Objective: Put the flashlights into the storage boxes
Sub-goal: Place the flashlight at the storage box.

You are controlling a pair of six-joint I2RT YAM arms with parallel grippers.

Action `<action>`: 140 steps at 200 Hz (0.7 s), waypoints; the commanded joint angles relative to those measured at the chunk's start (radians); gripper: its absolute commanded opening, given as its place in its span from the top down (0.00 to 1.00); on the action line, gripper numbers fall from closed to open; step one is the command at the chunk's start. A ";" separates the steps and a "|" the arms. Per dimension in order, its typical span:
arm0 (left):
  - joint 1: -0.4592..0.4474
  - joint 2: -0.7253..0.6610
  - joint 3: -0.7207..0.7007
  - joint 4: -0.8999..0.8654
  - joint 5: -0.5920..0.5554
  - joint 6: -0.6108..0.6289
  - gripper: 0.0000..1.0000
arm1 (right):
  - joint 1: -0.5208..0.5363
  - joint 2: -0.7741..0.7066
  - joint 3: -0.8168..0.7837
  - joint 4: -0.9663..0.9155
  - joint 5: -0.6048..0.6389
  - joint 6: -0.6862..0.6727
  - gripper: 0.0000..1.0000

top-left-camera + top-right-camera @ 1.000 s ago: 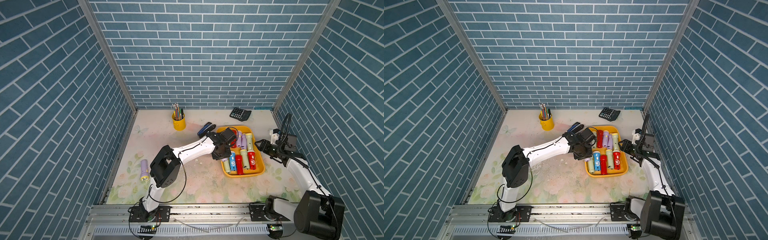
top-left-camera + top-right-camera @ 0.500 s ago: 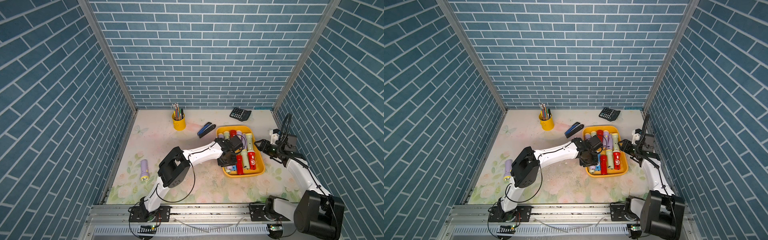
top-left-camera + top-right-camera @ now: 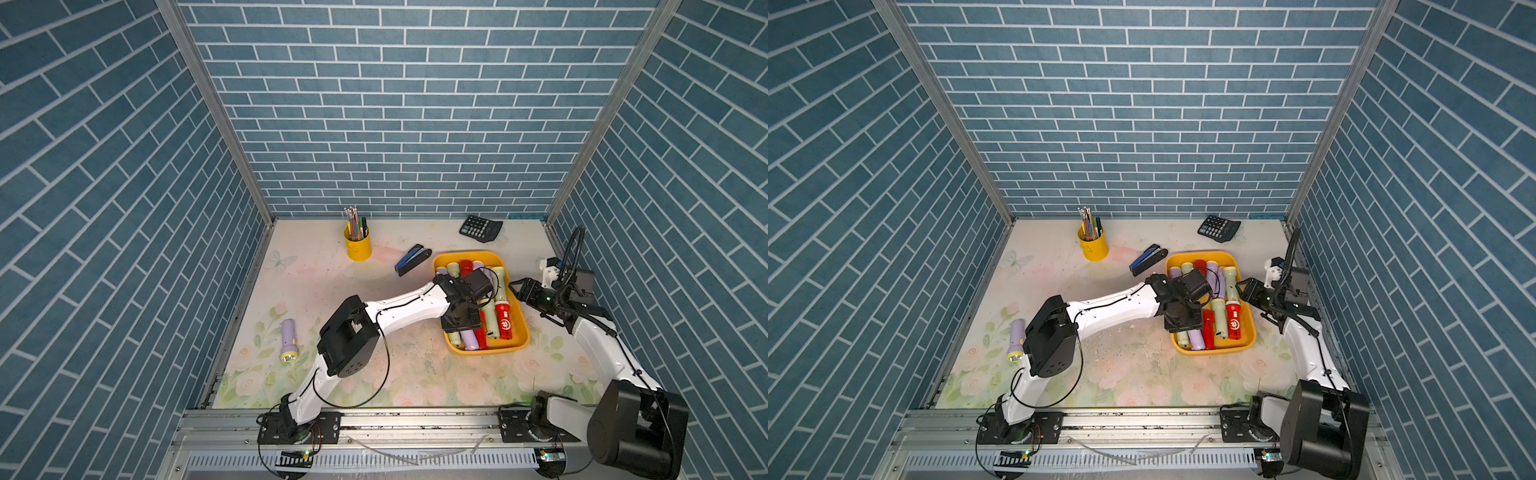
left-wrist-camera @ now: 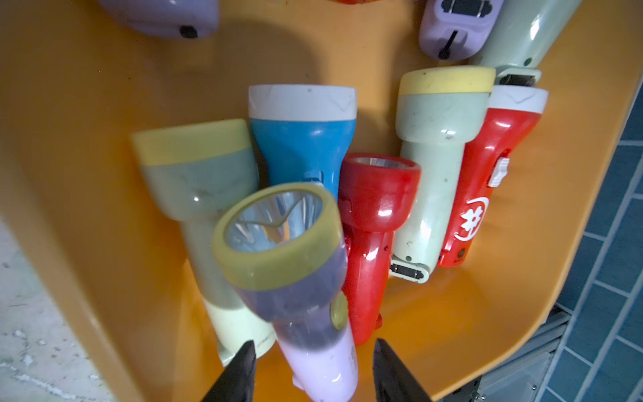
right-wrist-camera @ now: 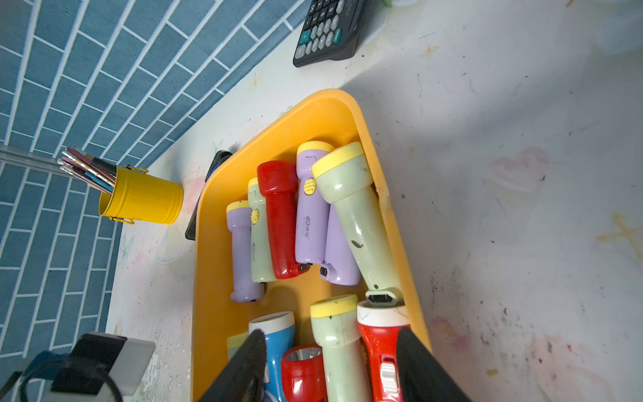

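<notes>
The storage box is a yellow tray [image 3: 486, 351] [image 3: 1214, 352] [image 4: 487, 313] [image 5: 212, 243] holding several flashlights in lilac, pale green, red and blue. My left gripper [image 3: 459, 322] [image 3: 1183, 322] [image 4: 313, 348] hangs over the tray's near half. It is open, with a blurred lilac flashlight [image 4: 313, 330] [image 3: 469, 338] between its fingers and a gap on each side. That flashlight's head leans on the blue flashlight [image 4: 302, 146] and a red one [image 4: 375, 195]. Another lilac flashlight [image 3: 288, 340] [image 3: 1016, 338] lies on the table at the left. My right gripper [image 3: 515, 289] [image 3: 1244, 289] [image 5: 330, 337] is open at the tray's right rim, holding nothing.
A yellow pen cup [image 3: 358, 245] [image 5: 139, 198] stands at the back. A blue-and-black stapler [image 3: 412, 259] lies beside the tray's far left corner. A calculator [image 3: 481, 227] [image 5: 327, 31] sits at the back right. Blue brick walls close three sides.
My left gripper carried the lilac flashlight from the tray's far left edge to its near half and opened its jaws around it. The right arm stayed put.
</notes>
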 commanded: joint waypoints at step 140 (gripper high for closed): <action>0.277 -0.542 -0.646 0.399 -0.348 0.279 0.30 | -0.045 0.376 0.157 0.119 -0.132 0.047 0.32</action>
